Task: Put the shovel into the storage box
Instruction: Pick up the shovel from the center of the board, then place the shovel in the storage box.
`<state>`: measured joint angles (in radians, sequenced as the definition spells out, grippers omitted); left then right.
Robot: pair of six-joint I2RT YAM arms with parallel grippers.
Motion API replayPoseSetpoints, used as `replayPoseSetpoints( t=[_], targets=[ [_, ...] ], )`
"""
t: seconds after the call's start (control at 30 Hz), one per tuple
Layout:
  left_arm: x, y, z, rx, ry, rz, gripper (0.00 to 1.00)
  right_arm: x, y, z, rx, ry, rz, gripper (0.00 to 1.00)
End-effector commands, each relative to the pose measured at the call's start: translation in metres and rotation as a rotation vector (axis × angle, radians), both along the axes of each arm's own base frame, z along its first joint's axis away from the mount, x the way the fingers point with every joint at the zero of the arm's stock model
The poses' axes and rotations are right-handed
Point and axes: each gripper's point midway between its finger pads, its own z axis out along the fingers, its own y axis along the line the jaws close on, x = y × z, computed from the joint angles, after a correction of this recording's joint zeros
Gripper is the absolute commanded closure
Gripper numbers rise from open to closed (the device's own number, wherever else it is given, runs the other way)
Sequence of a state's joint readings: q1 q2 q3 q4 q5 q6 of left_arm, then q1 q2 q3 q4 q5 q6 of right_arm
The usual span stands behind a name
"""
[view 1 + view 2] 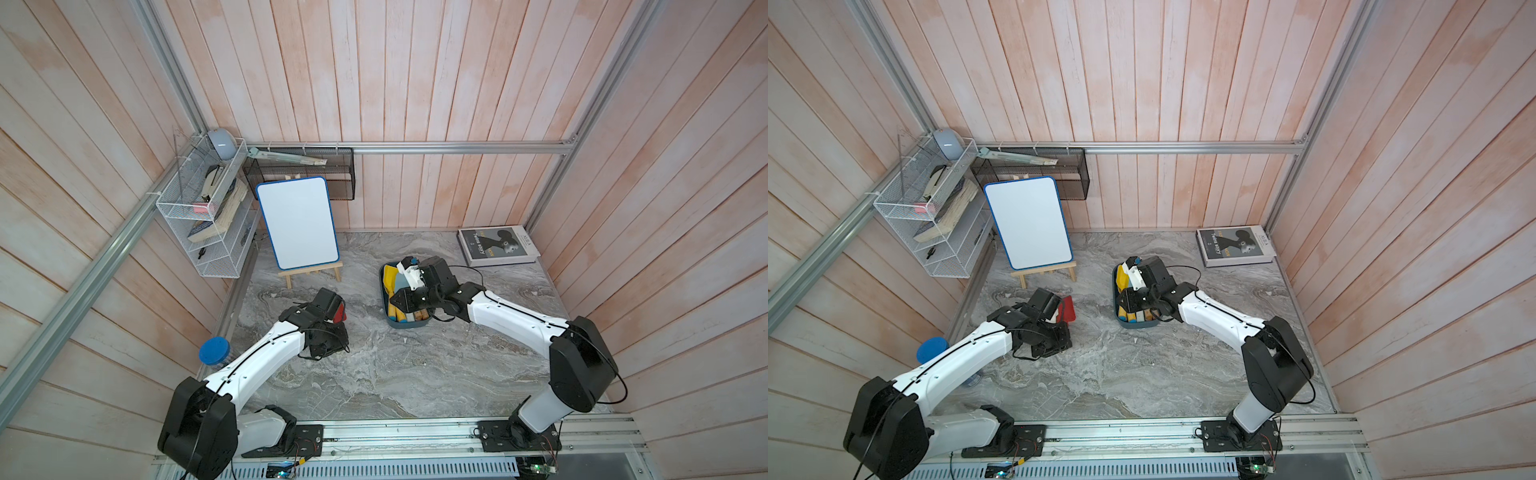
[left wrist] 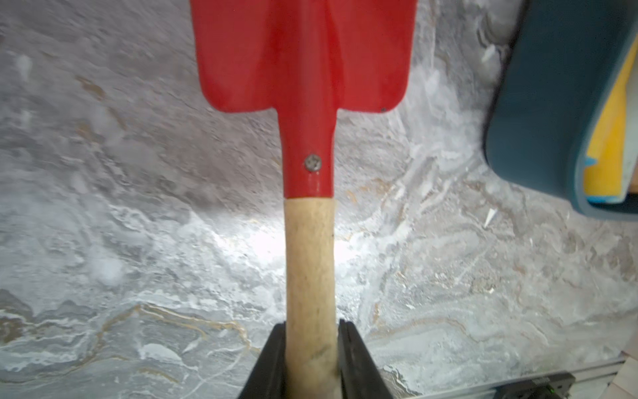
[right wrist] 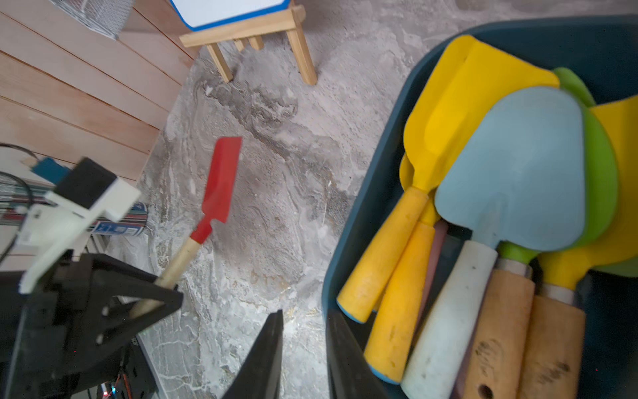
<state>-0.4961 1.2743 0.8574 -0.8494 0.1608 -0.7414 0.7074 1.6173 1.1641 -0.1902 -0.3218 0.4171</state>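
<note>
At the bottom edge of the left wrist view, the left tool (image 2: 310, 349) clamps the pale wooden handle of the shovel (image 2: 303, 69), whose red blade runs off the top of the frame. The storage box (image 2: 538, 103) sits at that frame's right edge, apart from the blade, so the shovel hangs over the table (image 2: 121, 224) and is not yet in.

The grip is far back on the handle, so the long blade could twist or dip and catch the box wall. The box is also crowded with other shovels (image 3: 511, 172), so a loose drop may ride up and slide over the rim.

At the bottom centre of the right wrist view, the right tool (image 3: 303, 331) stands narrowly parted with only table between its jaws, at the box's corner. That arm crowds the way in, so the two arms could collide.
</note>
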Motion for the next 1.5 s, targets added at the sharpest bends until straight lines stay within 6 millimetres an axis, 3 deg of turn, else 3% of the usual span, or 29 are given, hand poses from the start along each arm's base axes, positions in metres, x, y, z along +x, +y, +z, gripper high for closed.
replayPoseSetpoints(
  t=[0.0, 0.37, 0.57, 0.93, 1.2, 1.47],
  targets=[
    [0.01, -0.026, 0.018, -0.051, -0.032, -0.034, 0.98, 0.003, 0.013, 0.008, 0.012, 0.004, -0.011, 0.72],
    [0.022, -0.083, 0.054, -0.077, -0.109, -0.153, 0.98, 0.01, 0.029, 0.002, 0.029, 0.034, -0.028, 0.68],
    [0.022, -0.099, 0.056, -0.078, -0.113, -0.189, 0.99, 0.015, 0.03, 0.0, 0.025, 0.038, -0.045, 0.67],
    [0.022, -0.104, 0.064, -0.091, -0.136, -0.192, 0.99, 0.018, 0.023, -0.01, -0.019, 0.04, -0.082, 0.68],
    [0.023, -0.103, 0.064, -0.083, -0.142, -0.187, 0.99, 0.021, 0.006, -0.006, -0.057, 0.011, -0.137, 0.68],
    [0.024, -0.109, 0.07, -0.117, -0.162, -0.192, 0.99, 0.02, 0.006, -0.011, -0.034, 0.028, -0.129, 0.69]
  ],
)
